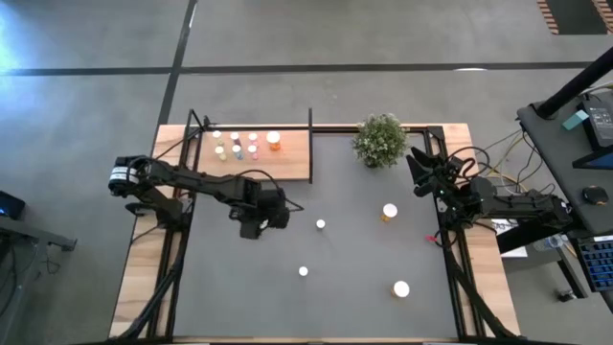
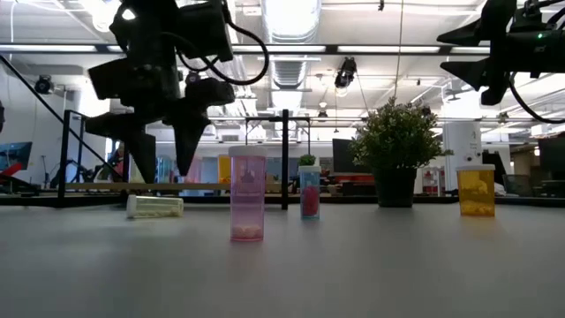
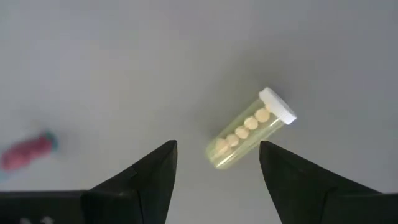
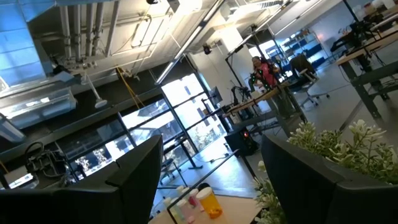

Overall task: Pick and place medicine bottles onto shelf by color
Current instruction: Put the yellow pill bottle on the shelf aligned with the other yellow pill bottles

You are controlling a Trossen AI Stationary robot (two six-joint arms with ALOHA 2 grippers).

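From above, seven small medicine bottles (image 1: 237, 144) are counted on the shelf (image 1: 287, 165), which lies at the table's far left; the biggest of them is orange (image 1: 274, 141). Four more white-capped bottles are seen upright on the dark tabletop (image 1: 364, 297): one at the centre (image 1: 321, 224), one nearer the front (image 1: 304, 271), a larger orange one (image 1: 390, 212) towards the right, and one at the front right (image 1: 401, 288). They are well apart, and wide bare room is left between them. The left gripper (image 1: 251, 228) is held over the table just in front of the shelf. The right arm is drawn back at the right edge, near the potted plant (image 1: 380, 140).

In the low view, the left gripper (image 2: 163, 168) is seen hanging clear above a pale yellow bottle (image 2: 155, 207) lying on its side. Three upright bottles are counted: pink (image 2: 246, 193), a smaller bluish-capped one (image 2: 310, 193) and orange (image 2: 477, 190).

In the left wrist view, the fingers (image 3: 152, 174) are held apart, with the lying yellow bottle (image 3: 250, 128) between and below them, untouched. A pink blur (image 3: 28, 151), probably another bottle, is seen off to one side.

In the right wrist view, the right gripper (image 4: 211, 168) is seen with fingers spread, nothing between them; the shelf's bottles (image 4: 199, 204) appear far off.
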